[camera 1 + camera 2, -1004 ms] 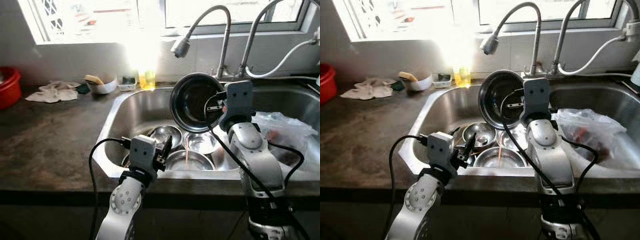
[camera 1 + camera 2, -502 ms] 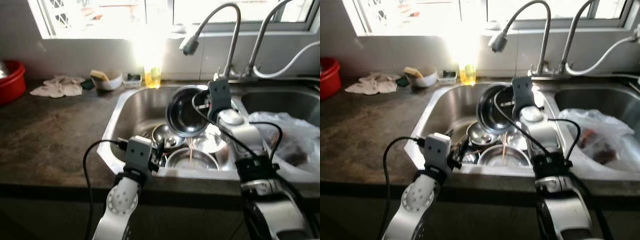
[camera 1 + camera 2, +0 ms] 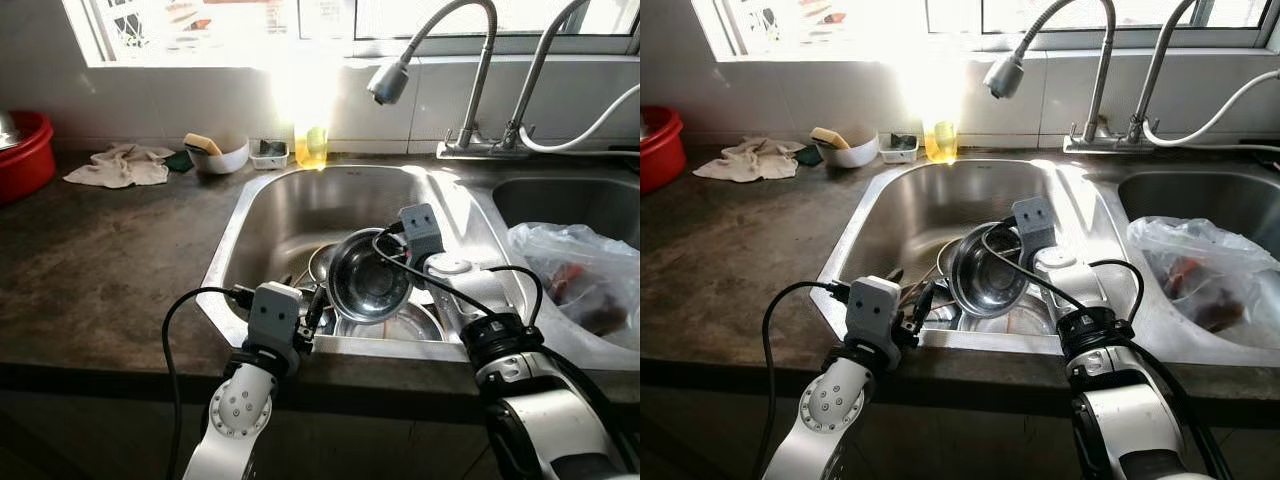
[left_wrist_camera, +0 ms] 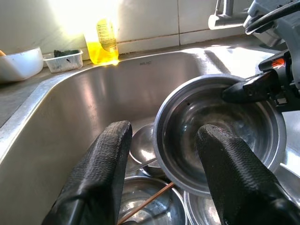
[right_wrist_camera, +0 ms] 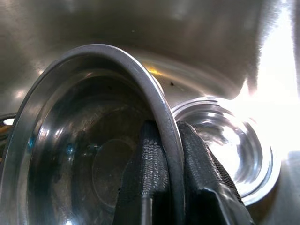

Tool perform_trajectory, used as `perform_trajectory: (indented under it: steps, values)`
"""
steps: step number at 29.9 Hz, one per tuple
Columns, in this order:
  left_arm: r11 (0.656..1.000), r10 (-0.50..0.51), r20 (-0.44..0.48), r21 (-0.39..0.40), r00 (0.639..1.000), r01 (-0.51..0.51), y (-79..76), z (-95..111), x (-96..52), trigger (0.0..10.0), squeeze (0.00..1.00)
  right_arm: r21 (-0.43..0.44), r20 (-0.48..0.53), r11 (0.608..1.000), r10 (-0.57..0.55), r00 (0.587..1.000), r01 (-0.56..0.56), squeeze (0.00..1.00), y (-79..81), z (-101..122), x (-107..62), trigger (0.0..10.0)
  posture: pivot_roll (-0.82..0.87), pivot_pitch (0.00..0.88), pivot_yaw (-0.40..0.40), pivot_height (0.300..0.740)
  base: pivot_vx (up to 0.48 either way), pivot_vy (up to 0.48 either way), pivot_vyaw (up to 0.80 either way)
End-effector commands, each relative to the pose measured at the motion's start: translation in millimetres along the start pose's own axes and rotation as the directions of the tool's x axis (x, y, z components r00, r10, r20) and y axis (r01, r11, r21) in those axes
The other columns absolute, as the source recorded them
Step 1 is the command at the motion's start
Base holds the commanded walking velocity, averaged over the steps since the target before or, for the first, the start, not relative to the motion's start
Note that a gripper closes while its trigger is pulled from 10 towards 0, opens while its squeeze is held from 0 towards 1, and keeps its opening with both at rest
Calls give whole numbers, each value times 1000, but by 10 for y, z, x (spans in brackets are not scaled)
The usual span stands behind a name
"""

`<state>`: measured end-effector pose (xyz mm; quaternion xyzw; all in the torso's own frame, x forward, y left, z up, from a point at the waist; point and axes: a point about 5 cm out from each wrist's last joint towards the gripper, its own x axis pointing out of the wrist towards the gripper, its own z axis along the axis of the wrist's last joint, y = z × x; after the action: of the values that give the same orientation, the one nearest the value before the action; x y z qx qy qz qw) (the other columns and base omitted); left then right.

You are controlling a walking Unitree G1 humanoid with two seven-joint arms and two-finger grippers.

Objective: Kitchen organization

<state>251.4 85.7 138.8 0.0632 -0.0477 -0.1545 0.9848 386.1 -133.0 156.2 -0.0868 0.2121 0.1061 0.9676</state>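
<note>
Shiny steel bowl [image 3: 368, 288], tilted on edge above the stacked bowls [image 3: 385, 322] in the sink [image 3: 300, 215], rim pinched in the right gripper [image 5: 164, 154] jaws; left gripper [image 4: 161, 154] hovers at the sink's front edge, jaws spread; dark tabletop [image 3: 90, 260], bright window behind

Steel bowls [image 3: 368, 288] in sink: at least four. Faucets [image 3: 440, 60]: two. Red basin [image 3: 22, 150]: one. Soap bottle [image 3: 311, 146]: one. Cloth [image 3: 118, 166]: one. Plastic bag [image 3: 575, 280]: one. White bowl [image 3: 220, 157]: one.
</note>
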Motion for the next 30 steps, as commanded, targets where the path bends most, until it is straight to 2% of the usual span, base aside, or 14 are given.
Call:
perform_trajectory:
  steps: [1, 9, 10, 12, 13, 14, 24, 29, 30]
  values:
    - [1000, 3, 12, 4, 1000, -4, -2, 43, 5, 10000, 0, -20, 13, 1000, 14, 1000, -14, 0, 3, 39, 4, 10000, 85, 0, -24, 740, 0, 0, 0]
    - [1000, 3, 21, -8, 1000, -3, -3, 57, -8, 10000, 0, -34, -22, 996, 78, 997, -79, 0, 65, -90, 20, 10000, 89, 3, -22, 740, 0, 0, 0]
    - [1000, 3, 23, -8, 1000, -2, -1, 64, -6, 10000, 0, -32, -21, 997, 77, 997, -77, 63, 65, -93, 19, 10000, 89, 3, -22, 740, 0, 0, 0]
    - [1000, 2, 25, -7, 1000, -1, 0, 70, -3, 10000, 0, -25, -23, 997, 72, 997, -73, 63, 63, -97, 19, 10000, 89, 3, -22, 740, 0, 0, 0]
    - [1000, 3, 26, -8, 1000, -3, 1, 71, -3, 10000, 0, -28, -23, 997, 73, 997, -74, 635, 63, -102, 19, 10000, 89, 2, -20, 740, 0, 0, 0]
    - [1000, 5, 28, -10, 1000, -5, 3, 74, -2, 10000, 0, -29, -22, 997, 72, 997, -72, 1000, 61, -104, 18, 10000, 89, 3, -20, 740, 0, 0, 0]
    - [1000, 3, 31, -7, 1000, -3, 8, 80, 11, 10000, 0, -23, -3, 998, 59, 998, -59, 1000, 21, -120, -4, 10000, 87, 1, -17, 740, 0, 0, 0]
    - [1000, 3, 32, -9, 999, -3, 4, 81, 12, 10000, 0, 35, 142, 999, 6, 990, -11, 1000, -11, 39, -73, 10000, 87, 0, -17, 740, 0, 0, 0]
    - [1000, 3, 32, -9, 999, -2, 4, 81, 11, 10000, 0, 62, 186, 998, -16, 982, 4, 0, -24, 91, -107, 10000, 89, 0, -17, 740, 0, 0, 0]
